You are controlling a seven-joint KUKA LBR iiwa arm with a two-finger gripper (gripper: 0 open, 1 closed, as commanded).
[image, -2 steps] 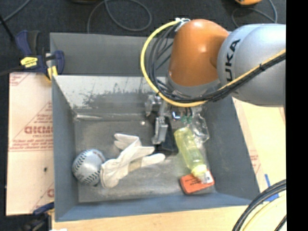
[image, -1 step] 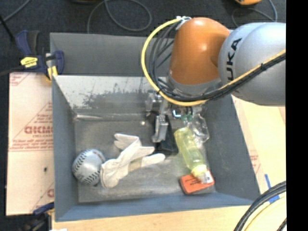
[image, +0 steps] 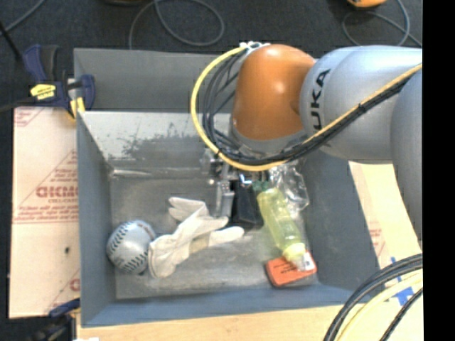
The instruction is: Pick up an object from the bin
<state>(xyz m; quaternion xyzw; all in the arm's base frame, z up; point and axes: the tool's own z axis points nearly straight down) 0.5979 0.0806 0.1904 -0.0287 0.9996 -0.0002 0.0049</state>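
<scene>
Orange wrist cover (image: 270, 94) hanging over gripper (image: 226, 196), opening proving impossible to tell. Gripper hovering right of baseball (image: 130, 246), above white glove (image: 192, 236) touching baseball's right side. Glove looking light, limp, unbreakable; pinching bunched middle seeming best.

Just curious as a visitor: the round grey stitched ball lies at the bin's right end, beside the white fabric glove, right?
No. The camera view shows the round grey stitched ball at the bin's left end, beside the white fabric glove.
</scene>
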